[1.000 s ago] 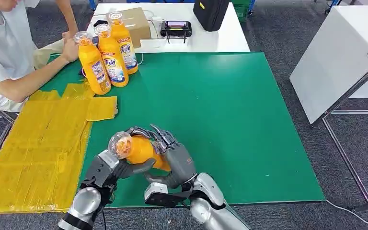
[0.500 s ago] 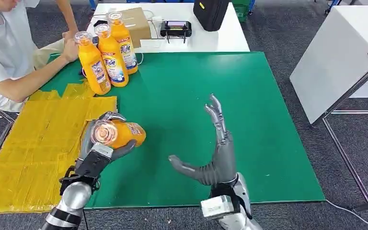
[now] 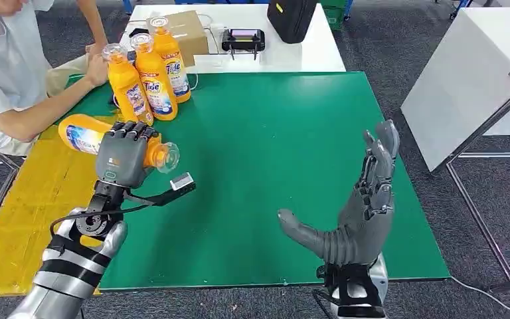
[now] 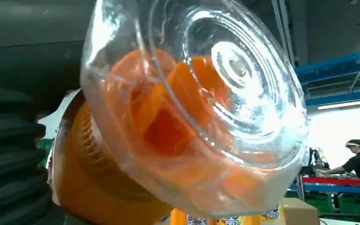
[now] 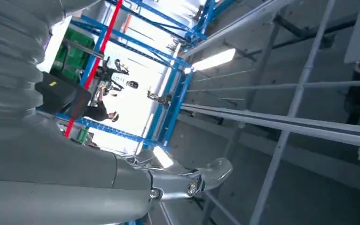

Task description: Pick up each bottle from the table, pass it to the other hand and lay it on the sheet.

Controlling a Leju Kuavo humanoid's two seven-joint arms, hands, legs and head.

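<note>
- My left hand has its fingers clamped over the orange bottle, and I'm holding it on its side, clear cap pointing right, base out to the left.
- The bottle sits above the far right corner of the yellow sheet, right where sheet meets green table; I judge that flat pose is there so it can go down lying, as the task wants.
- From my left wrist the cap looms huge and close, orange spout showing through the plastic, so the grip is on the body, not the neck.
- My right hand is up at the near right of the table, palm in, fingers spread apart and holding nothing, well apart from the bottle. It looks done with this one and free for the next.
- Three more upright orange bottles wait in a tight cluster at the far left of the table, just beyond my left hand.
- A person sits at the far left, forearm resting at the table edge with a hand touching the nearest upright bottle. That's the thing to mind when I reach there.
- Farther back, on a white table: a cardboard box, a small device, a black bag. None of them is in my way.
- Below the bottle, the sheet shows bare.
</note>
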